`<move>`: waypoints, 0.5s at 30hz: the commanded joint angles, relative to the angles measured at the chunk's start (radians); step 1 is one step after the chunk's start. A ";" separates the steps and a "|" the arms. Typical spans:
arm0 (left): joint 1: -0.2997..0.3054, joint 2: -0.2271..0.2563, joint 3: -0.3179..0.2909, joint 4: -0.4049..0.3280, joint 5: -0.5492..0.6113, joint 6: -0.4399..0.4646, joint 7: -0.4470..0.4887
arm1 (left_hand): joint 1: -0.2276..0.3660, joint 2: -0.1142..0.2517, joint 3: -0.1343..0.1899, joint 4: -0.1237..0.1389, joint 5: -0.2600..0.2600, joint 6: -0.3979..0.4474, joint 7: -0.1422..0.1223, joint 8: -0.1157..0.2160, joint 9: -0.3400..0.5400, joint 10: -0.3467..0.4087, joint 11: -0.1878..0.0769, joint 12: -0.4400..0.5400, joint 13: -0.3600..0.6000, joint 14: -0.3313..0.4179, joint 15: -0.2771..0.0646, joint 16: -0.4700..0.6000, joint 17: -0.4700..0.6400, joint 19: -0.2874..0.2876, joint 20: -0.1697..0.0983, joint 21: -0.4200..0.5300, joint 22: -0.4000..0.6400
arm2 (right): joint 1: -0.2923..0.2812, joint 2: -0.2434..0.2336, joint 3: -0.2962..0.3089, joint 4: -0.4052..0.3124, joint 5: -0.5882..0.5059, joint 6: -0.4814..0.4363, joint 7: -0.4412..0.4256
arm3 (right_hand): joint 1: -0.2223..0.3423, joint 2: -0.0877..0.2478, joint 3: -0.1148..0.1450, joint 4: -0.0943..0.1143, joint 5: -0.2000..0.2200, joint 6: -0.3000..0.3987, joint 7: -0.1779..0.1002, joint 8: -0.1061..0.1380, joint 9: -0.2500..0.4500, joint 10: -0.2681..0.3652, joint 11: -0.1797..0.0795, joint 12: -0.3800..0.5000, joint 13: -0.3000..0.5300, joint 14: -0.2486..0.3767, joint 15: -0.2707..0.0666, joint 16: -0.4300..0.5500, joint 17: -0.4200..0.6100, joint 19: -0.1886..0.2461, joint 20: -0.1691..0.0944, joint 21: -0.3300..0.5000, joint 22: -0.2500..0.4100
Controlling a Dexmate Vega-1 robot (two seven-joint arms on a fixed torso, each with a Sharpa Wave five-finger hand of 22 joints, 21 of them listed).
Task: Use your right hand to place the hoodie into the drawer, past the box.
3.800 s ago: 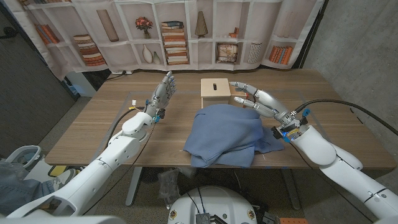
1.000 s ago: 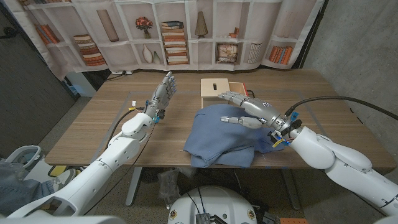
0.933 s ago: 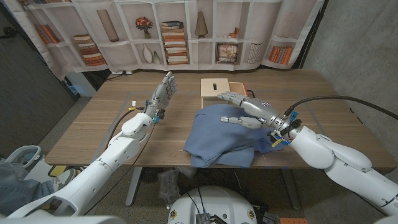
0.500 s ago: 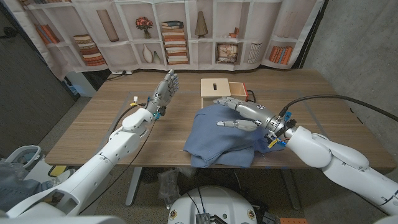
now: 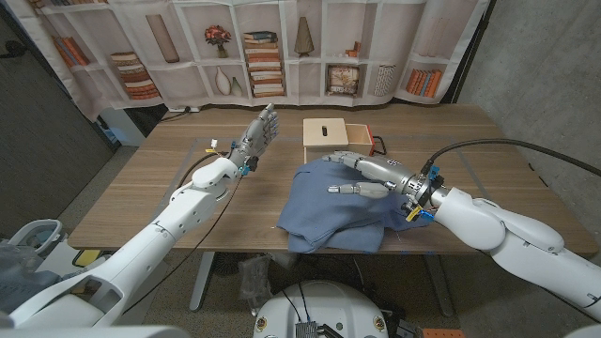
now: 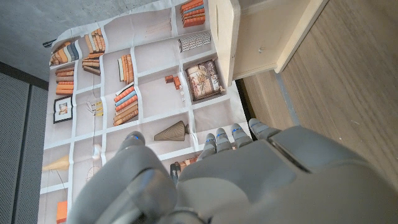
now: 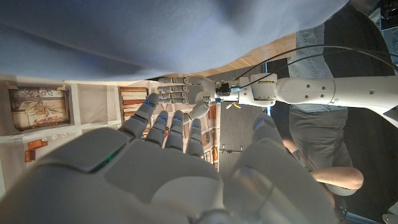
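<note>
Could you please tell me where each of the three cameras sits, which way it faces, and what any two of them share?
Head view: on the robot's head, looking down at the table, hoodie and box; both arms show.
Left wrist view: on the left wrist, facing past the left hand to the bookshelf backdrop.
Right wrist view: on the right wrist, facing over the right hand along the hoodie.
Shared: head and right wrist views both show the left hand.

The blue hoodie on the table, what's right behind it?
Behind the blue hoodie stands a wooden box with a slot in its top, beside an open drawer. The hoodie covers the box's lower front, and the drawer's inside is visible.
</note>
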 commanded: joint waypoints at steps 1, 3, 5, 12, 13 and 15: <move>0.005 -0.021 0.007 0.011 0.008 -0.015 0.014 | 0.011 -0.002 -0.005 -0.001 -0.002 -0.004 -0.004 -0.001 0.003 -0.002 -0.004 0.004 0.003 -0.002 -0.002 0.006 0.005 -0.003 -0.038 0.003 0.001 | -0.023 -0.003 -0.006 0.002 -0.127 -0.022 -0.104 | 0.013 0.005 0.002 0.000 0.007 0.005 -0.002 0.007 0.004 0.000 0.000 0.010 0.006 -0.005 -0.001 0.002 0.001 -0.002 0.004 -0.006 0.005; 0.011 -0.020 0.004 0.009 0.009 -0.021 0.018 | 0.011 -0.001 -0.005 -0.001 -0.002 -0.004 -0.004 -0.001 0.003 -0.002 -0.002 0.003 0.003 -0.003 -0.001 0.005 0.005 -0.004 -0.038 0.003 0.001 | -0.026 -0.002 -0.004 0.004 -0.148 -0.034 -0.117 | 0.015 0.006 0.003 0.000 0.007 0.004 -0.002 0.007 0.004 -0.001 0.000 0.010 0.006 -0.005 -0.002 0.002 0.001 -0.002 0.004 -0.007 0.005; 0.018 -0.018 0.000 0.005 0.008 -0.025 0.023 | 0.011 -0.001 -0.006 -0.001 -0.003 -0.004 -0.004 -0.001 0.003 -0.001 -0.002 0.004 0.003 -0.004 -0.001 0.005 0.005 -0.004 -0.038 0.003 0.001 | -0.022 0.000 -0.005 0.013 -0.155 -0.030 -0.130 | 0.016 0.006 0.004 0.000 0.007 0.004 -0.003 0.007 0.004 -0.001 -0.002 0.010 0.006 -0.006 -0.003 0.002 0.001 -0.001 0.004 -0.007 0.005; 0.037 0.002 -0.010 -0.019 0.015 -0.019 0.041 | 0.012 0.000 -0.007 -0.001 -0.003 -0.003 -0.004 0.000 0.003 -0.001 0.000 0.004 0.003 -0.004 -0.002 0.006 0.005 -0.004 -0.038 0.003 0.001 | -0.004 -0.003 -0.020 0.025 -0.186 -0.049 -0.138 | 0.020 0.007 0.004 0.000 0.008 0.004 -0.003 0.007 0.004 -0.002 -0.001 0.010 0.006 -0.008 -0.004 0.002 0.001 -0.001 0.003 -0.010 0.005; 0.040 0.003 -0.012 -0.021 0.015 -0.021 0.043 | 0.012 0.000 -0.007 -0.001 -0.003 -0.005 -0.005 -0.001 0.003 -0.001 0.001 0.004 0.003 -0.004 -0.001 0.005 0.005 -0.004 -0.038 0.003 0.001 | -0.003 -0.004 -0.022 0.028 -0.187 -0.048 -0.139 | 0.021 0.007 0.004 0.000 0.008 0.003 -0.003 0.007 0.004 -0.002 -0.001 0.010 0.006 -0.008 -0.005 0.002 0.001 0.000 0.003 -0.010 0.005; 0.046 0.004 -0.017 -0.023 0.013 -0.027 0.046 | 0.012 0.000 -0.007 -0.001 -0.003 -0.004 -0.004 -0.001 0.003 -0.002 0.000 0.004 0.003 -0.004 -0.001 0.005 0.005 -0.005 -0.037 0.003 0.001 | 0.000 -0.007 -0.028 0.033 -0.191 -0.048 -0.141 | 0.022 0.007 0.005 0.000 0.008 0.002 -0.004 0.006 0.004 -0.002 0.000 0.011 0.006 -0.008 -0.006 0.002 0.001 -0.001 0.004 -0.011 0.006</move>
